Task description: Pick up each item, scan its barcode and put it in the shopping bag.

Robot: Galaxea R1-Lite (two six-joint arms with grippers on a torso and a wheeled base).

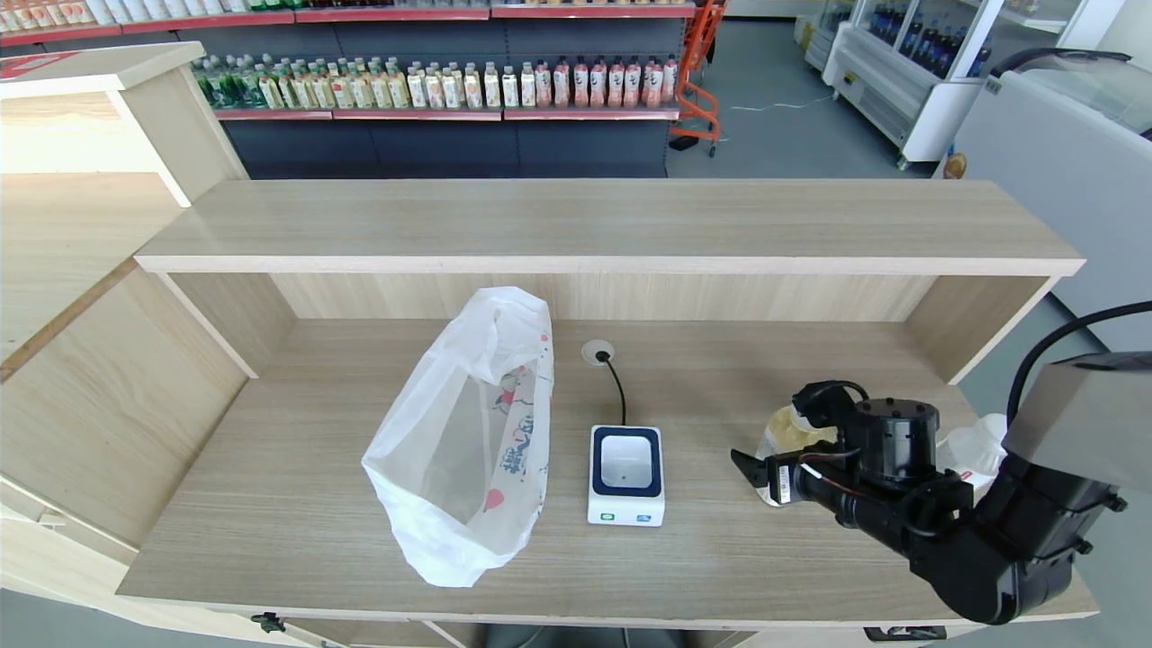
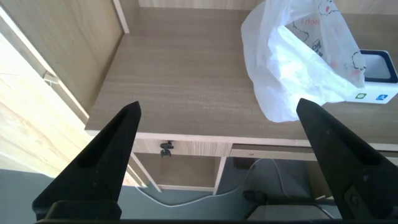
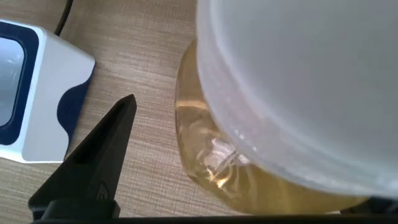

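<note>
A: Now, the right gripper (image 1: 767,470): what state?

B: Jaws spread. It sits low on the counter (image 1: 270,504), right of the scanner (image 1: 626,474), at the base of a clear container (image 1: 790,430) holding yellowish liquid. In the right wrist view one finger (image 3: 93,165) is apart from the container (image 3: 217,162), with bare wood showing between them. The other finger is hidden behind the container.

A: Container position?

B: Upright on the counter, well right of the scanner. A white item (image 1: 976,445) lies farther right, partly hidden by the arm.

A: Left gripper (image 2: 219,104)?

B: Fingers wide apart, nothing between them. It hangs off the front edge of the counter, near its left end.

A: Shopping bag?

B: The shopping bag (image 1: 468,441) lies on the counter just left of the scanner, mouth open toward the front. In the left wrist view the shopping bag (image 2: 298,56) overlaps the scanner's (image 2: 378,79) near corner. A black cable (image 1: 617,387) runs from the scanner to a grommet behind it.
</note>
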